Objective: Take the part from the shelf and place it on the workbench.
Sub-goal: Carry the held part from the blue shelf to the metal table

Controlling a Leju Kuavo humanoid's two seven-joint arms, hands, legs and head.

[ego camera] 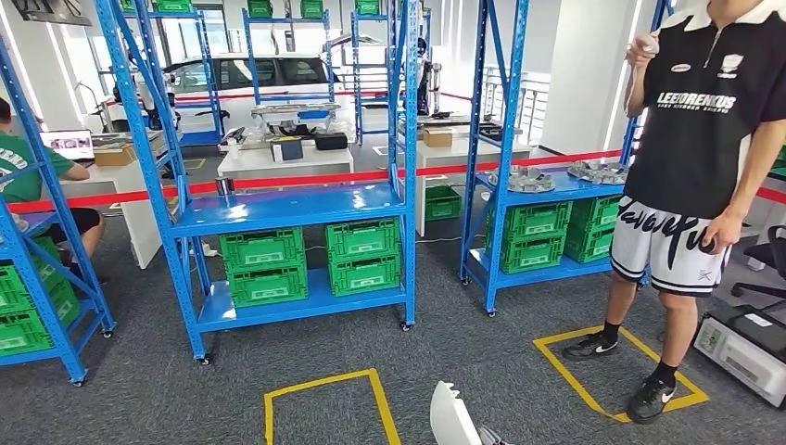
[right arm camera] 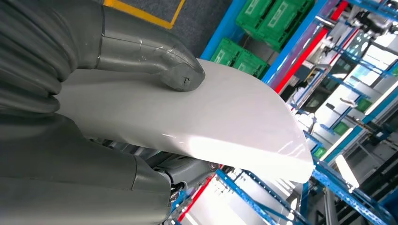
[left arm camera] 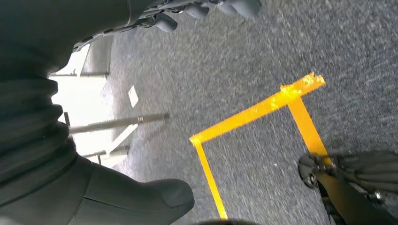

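The part is a smooth white curved panel [right arm camera: 225, 122]; my right hand [right arm camera: 70, 154] grips it, with the thumb [right arm camera: 155, 56] pressed on its upper face and the fingers underneath. In the head view the tip of the panel [ego camera: 452, 417] pokes up at the bottom centre. The blue shelf [ego camera: 287, 209] stands ahead, its middle level bare. My left hand [left arm camera: 94, 187] hangs over the grey carpet, fingers apart, holding nothing.
Green crates [ego camera: 315, 260] sit on the lower shelf levels. A person in a black shirt [ego camera: 704, 120] stands at the right inside a yellow taped square [ego camera: 621, 371]. Another taped square [ego camera: 324, 408] marks the floor ahead. White tables [ego camera: 287, 162] stand behind a red barrier tape.
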